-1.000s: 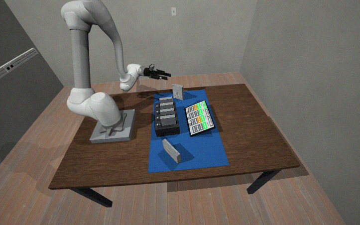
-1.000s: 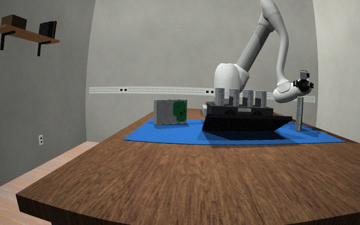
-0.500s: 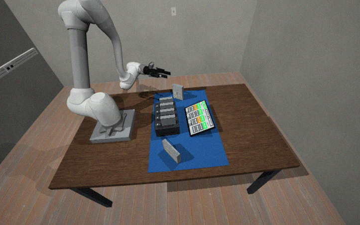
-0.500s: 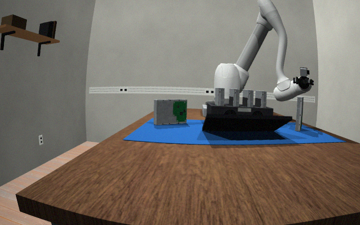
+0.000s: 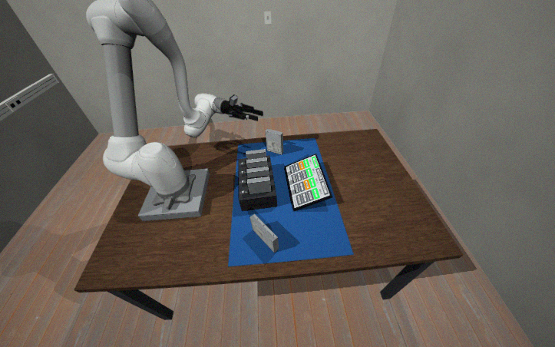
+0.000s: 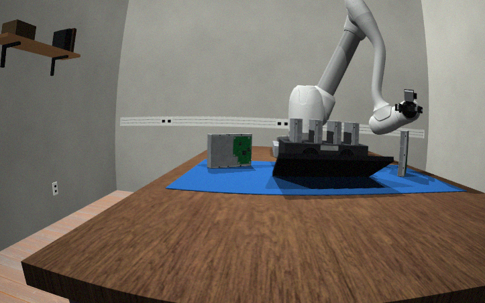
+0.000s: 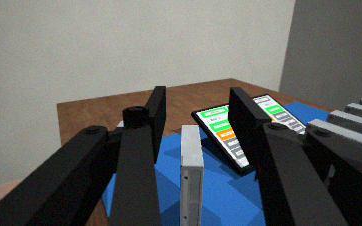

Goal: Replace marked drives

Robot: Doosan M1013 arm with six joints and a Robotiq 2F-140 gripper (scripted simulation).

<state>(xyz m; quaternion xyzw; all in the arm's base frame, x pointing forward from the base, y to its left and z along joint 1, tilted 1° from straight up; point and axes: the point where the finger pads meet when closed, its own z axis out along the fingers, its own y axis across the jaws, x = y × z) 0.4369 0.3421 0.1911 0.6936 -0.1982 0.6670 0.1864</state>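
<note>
My gripper (image 5: 259,115) (image 6: 408,108) (image 7: 197,103) is open and empty, above and behind a drive (image 5: 274,141) (image 6: 402,154) (image 7: 191,175) that stands upright on end at the far end of the blue mat (image 5: 314,241) (image 6: 191,180). Another drive (image 5: 263,232) (image 6: 219,150) stands on its long edge at the mat's near end, a green board showing. The black dock (image 5: 259,201) (image 6: 286,146) is on the mat with a drive in each of its several bays. The tilted screen (image 5: 309,183) shows two orange cells among green and grey ones; their labels are too small to read.
The screen stands beside the dock, on the side away from the robot base (image 5: 173,211). The mat lies on a wooden table (image 5: 383,193) (image 6: 237,233). A wall shelf (image 6: 41,47) is far off to the left in the exterior view.
</note>
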